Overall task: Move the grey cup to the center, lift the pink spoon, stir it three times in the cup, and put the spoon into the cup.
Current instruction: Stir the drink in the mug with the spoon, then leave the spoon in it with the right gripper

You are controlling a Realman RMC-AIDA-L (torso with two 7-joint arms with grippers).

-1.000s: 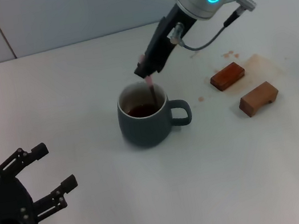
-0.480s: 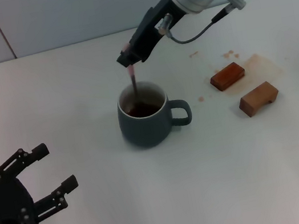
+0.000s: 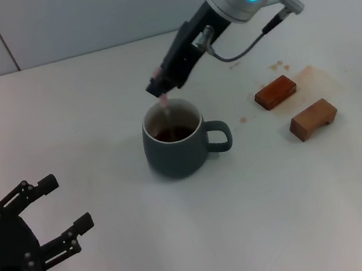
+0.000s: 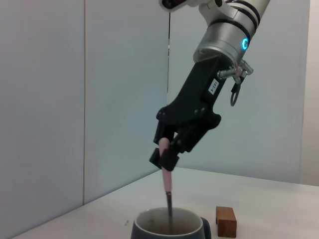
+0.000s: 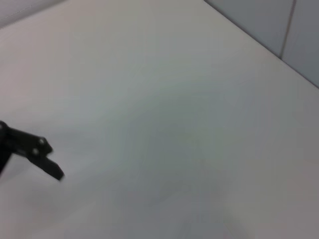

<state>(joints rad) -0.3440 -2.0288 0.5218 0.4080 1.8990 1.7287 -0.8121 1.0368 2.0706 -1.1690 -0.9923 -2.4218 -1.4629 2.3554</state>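
The white desk [image 3: 93,116] carries everything. The right gripper [image 3: 161,91] reaches in from the far right corner, its jaws closed on the slim pink-handled metal spoon [image 4: 166,180], held nearly upright with its lower end inside the squat dark blue-grey ceramic mug [image 3: 177,143] at the desk's middle. The left gripper [image 3: 60,214] hovers by the near left corner, jaws spread and empty. Two brown wooden blocks [image 3: 276,91] lie towards the right edge.
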